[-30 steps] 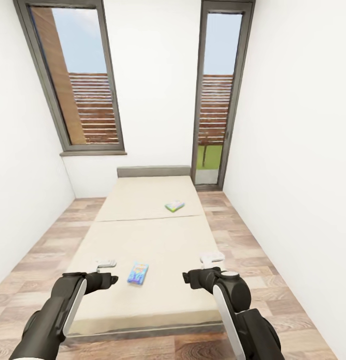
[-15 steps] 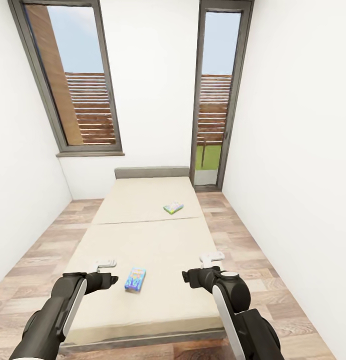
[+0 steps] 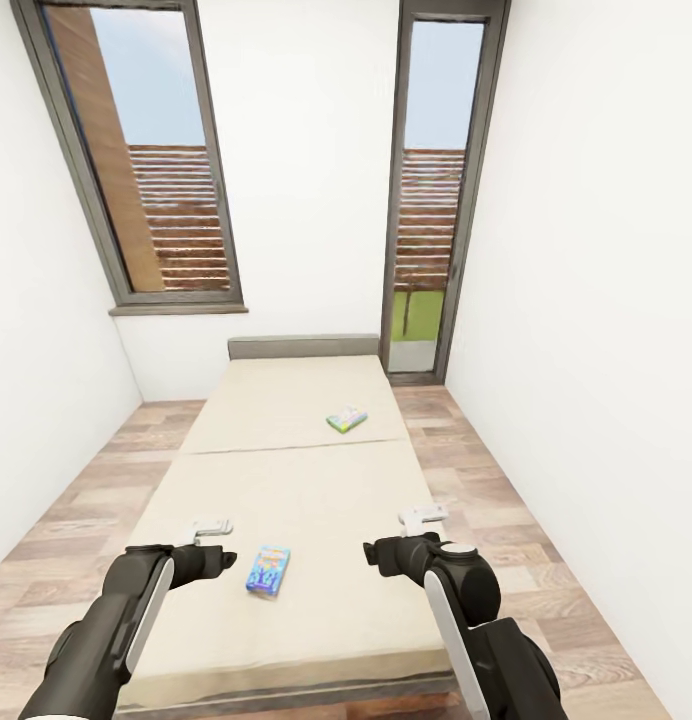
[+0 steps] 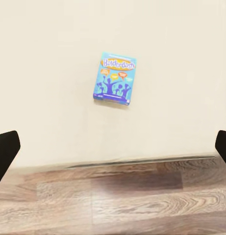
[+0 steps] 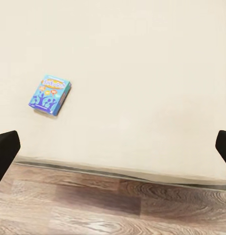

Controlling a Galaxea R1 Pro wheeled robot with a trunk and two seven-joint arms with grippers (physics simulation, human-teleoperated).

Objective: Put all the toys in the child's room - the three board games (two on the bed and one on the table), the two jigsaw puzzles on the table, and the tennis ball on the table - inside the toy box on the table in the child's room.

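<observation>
Two board games are lying flat on the bed: a blue box (its lid lettered Balderdash in the left wrist view) is sitting near the foot end between the two arms, and a green-and-white box is resting well apart from it, further up toward the grey headboard. The left gripper and the right gripper are both hovering over the foot of the mattress with fingers spread wide, holding nothing. Wood-plank floor is running along both sides of the bed, with a window and a glass door in the white wall behind it.
</observation>
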